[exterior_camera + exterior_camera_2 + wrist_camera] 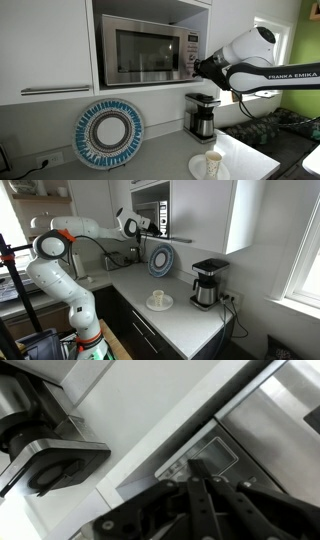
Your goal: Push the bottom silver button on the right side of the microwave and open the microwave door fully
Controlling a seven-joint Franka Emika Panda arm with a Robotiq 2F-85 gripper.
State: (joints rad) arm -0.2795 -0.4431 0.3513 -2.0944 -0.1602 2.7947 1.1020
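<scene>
The microwave (145,55) sits in a cabinet niche above the counter (255,152), its door closed; the gripper (194,68) is at the lower end of the control panel (187,50), jaws apparently drawn together on nothing, forming 1 blunt tip for poking; in the wrist view the bottom silver button (215,457) lies just ahead of it.

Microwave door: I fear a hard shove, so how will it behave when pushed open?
Probably stiff: the door looks like a rigid framed panel. It likely swings from its left edge, the buttons being right. The microwave sits boxed in a cabinet, so it should hardly shift.
</scene>
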